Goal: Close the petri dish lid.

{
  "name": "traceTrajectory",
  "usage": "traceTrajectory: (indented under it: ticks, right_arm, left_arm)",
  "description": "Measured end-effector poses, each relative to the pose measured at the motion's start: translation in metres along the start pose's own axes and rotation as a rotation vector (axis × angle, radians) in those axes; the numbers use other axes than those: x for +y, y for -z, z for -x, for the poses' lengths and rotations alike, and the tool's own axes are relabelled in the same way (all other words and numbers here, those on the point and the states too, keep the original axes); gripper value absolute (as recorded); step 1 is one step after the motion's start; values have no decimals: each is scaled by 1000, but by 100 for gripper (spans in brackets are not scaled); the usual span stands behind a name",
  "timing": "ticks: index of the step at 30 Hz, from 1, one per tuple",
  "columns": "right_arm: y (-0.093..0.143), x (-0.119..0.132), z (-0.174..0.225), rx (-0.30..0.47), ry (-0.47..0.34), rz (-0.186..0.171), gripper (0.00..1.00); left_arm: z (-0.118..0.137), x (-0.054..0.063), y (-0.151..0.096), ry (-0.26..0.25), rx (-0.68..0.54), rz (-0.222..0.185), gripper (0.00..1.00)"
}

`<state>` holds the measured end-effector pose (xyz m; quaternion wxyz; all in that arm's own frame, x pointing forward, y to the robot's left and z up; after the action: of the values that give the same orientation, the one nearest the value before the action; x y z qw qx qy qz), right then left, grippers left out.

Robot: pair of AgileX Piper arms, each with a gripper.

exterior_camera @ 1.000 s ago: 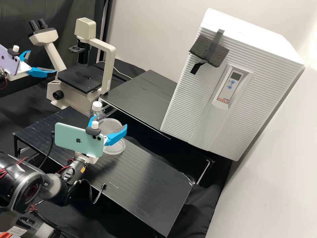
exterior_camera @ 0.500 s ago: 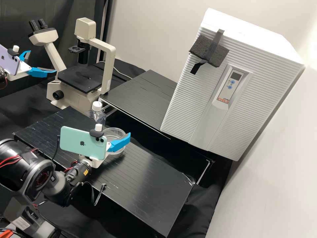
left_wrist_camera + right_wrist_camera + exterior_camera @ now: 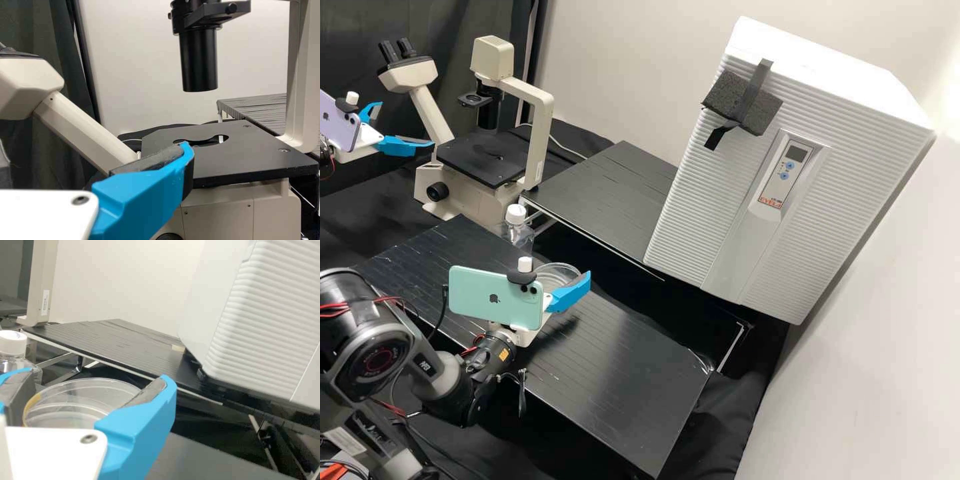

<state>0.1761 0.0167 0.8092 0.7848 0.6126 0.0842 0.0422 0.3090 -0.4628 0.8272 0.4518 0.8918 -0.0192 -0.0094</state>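
In the high view, my right gripper [image 3: 557, 269] is low over the front bench, around the clear petri dish lid [image 3: 555, 275]. The right wrist view has the lid [image 3: 82, 402] spanning from one pad to the other, my right gripper [image 3: 97, 377] shut on it. Several clear rims overlap below the lid, and I cannot tell whether it is fully seated on the dish base. My left gripper [image 3: 405, 124] hangs at the far left of the high view with its fingers apart; in the left wrist view, my left gripper [image 3: 95, 152] is in front of the microscope stage.
A white-capped clear bottle [image 3: 517, 227] stands just behind the dish. The microscope [image 3: 480, 160] is at the back left, and a white incubator [image 3: 693, 207] at the back right. A dark gap lies between the front bench [image 3: 607, 373] and the rear table [image 3: 613, 193].
My right gripper has moved down and slightly rightward in the high view, the lid moving with it from above the dish base to close over it. The left arm has kept still.
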Motion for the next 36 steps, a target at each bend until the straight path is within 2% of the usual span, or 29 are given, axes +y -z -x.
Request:
traceTrajectory:
  ticks: [2, 5, 14, 21, 29, 32, 36]
  right_arm:
    - [0, 1, 1, 4, 0, -2, 0]
    - [1, 3, 2, 14, -7, -25, 0]
    - [8, 1, 4, 76, 38, -34, 0]
    - [0, -4, 2, 64, 65, -54, 0]
    - [-6, -3, 4, 48, 72, -46, 0]
    - [-7, -2, 4, 41, 68, -64, 0]
    - [-8, -1, 5, 36, 60, -65, 0]
  left_arm:
    - [0, 0, 0, 0, 0, 0, 100]
    - [0, 0, 0, 0, 0, 0, 100]
    - [0, 0, 0, 0, 0, 0, 100]
    - [0, 0, 0, 0, 0, 0, 100]
    - [0, 0, 0, 0, 0, 0, 100]
    - [0, 0, 0, 0, 0, 0, 100]
    - [0, 0, 0, 0, 0, 0, 100]
